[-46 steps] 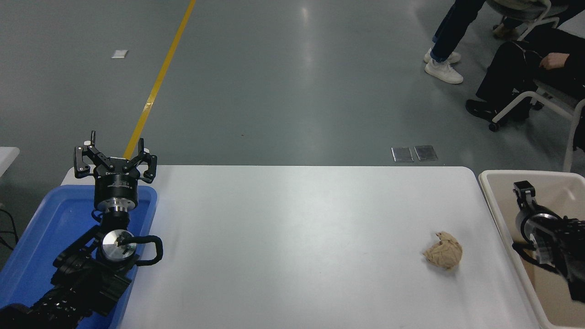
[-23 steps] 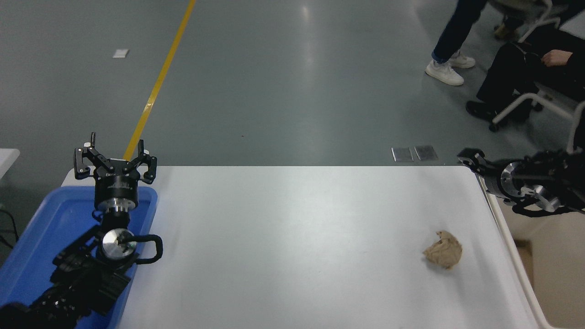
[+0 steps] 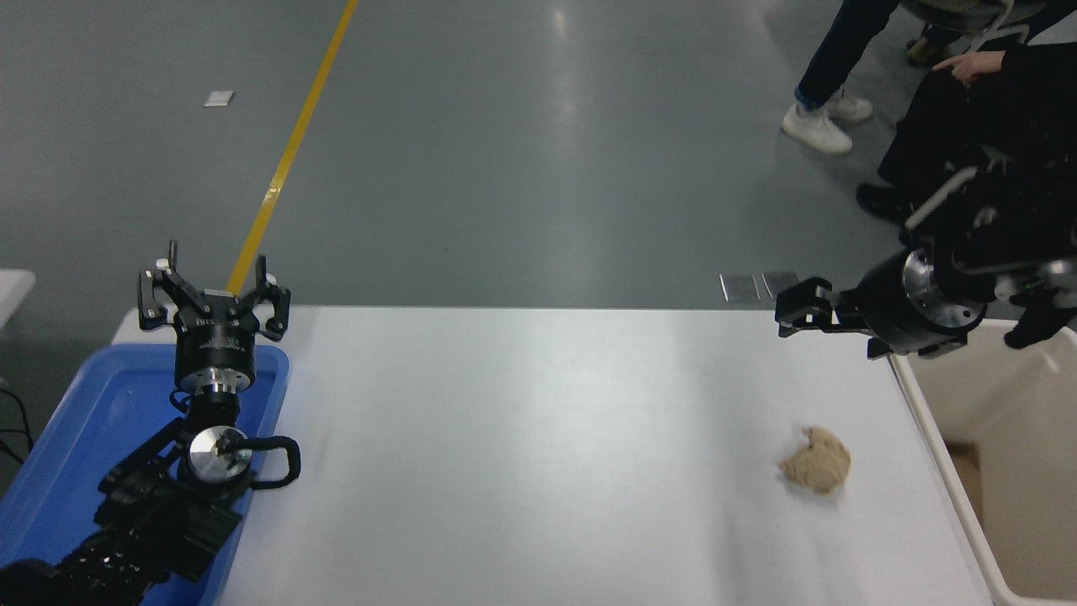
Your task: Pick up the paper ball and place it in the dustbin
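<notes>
the paper ball (image 3: 814, 459) lies alone on the white table (image 3: 522, 454) near its right edge, just left of the dustbin (image 3: 959, 497) that stands against that edge, and nothing touches it. the right gripper (image 3: 795, 308) hangs over the table's far right corner, pointing left and well apart from the ball, and whether its fingers are spread or closed cannot be told. the left gripper (image 3: 214, 295) is parked at the far left corner over the blue tray (image 3: 76, 438), its fingers spread wide and holding nothing.

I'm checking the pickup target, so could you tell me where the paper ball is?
The paper ball lies on the white table, right side, beside the dustbin.
</notes>
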Controlling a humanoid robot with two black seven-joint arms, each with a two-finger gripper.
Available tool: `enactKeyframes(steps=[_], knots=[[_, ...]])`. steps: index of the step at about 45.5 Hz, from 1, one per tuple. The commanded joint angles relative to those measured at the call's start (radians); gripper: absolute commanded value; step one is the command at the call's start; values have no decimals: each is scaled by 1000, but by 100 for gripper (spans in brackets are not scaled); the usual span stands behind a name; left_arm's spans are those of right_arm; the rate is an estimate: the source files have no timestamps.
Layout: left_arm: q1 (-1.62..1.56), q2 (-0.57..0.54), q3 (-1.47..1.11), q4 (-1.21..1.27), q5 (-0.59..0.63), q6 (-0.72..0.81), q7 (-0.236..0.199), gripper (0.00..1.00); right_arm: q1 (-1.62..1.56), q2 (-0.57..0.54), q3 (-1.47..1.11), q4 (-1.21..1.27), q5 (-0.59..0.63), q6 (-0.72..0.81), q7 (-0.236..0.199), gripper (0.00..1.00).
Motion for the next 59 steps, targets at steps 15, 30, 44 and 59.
enactKeyframes(steps=[15, 30, 44, 59], knots=[[0, 0, 0, 0, 0, 1, 0, 99, -140, -29, -7, -7, -3, -90, -5, 100], [0, 0, 1, 0, 0, 1, 0, 99, -492, -126, 69, -163, -14, -252, -5, 100], [0, 0, 0, 0, 0, -1, 0, 99, -713, -101, 175, -228, -2, -430, -5, 100], [0, 0, 0, 0, 0, 1, 0, 99, -822, -94, 269, -327, 1, -477, -5, 100]])
